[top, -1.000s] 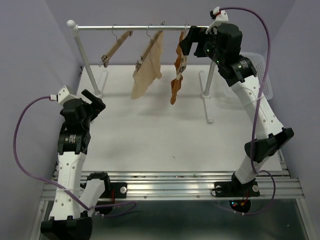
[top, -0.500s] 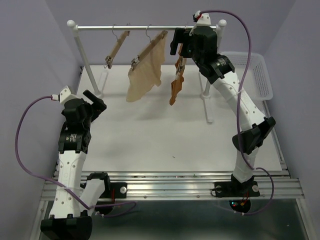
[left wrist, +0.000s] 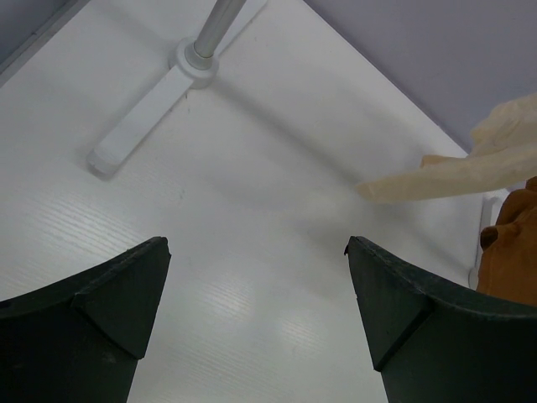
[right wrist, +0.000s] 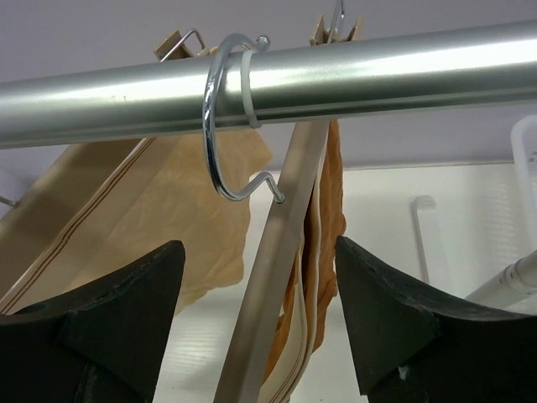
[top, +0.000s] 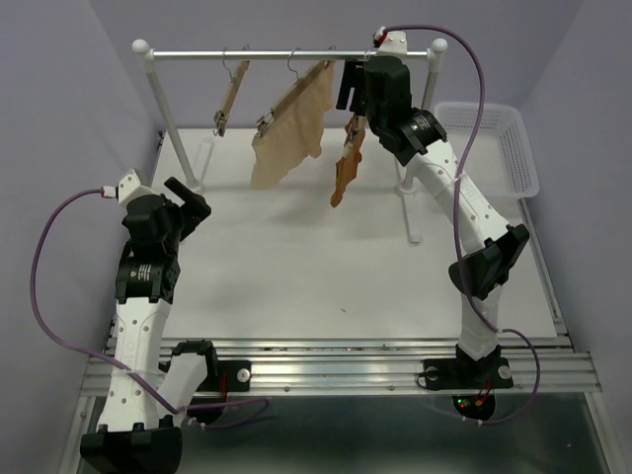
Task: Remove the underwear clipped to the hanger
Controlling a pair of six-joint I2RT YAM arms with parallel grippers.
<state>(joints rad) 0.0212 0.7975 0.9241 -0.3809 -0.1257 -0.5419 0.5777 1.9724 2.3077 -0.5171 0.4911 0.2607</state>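
Lilac walls, white worktop [top: 296,267]. At frame left, left claw [top: 190,197] spread, idle. Upper centre, pale beige cloth brief [top: 291,123] and rust-orange cloth brief [top: 346,168] hang clipped; right claw [right wrist: 258,248] spread astride the orange one's wooden hanger [right wrist: 277,277]. Cloth likely light, limp: pinch just under clips.

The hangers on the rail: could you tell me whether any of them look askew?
All three hang turned across the rail, not along it. The left hanger is bare; the beige brief and rust-orange brief dangle from theirs.
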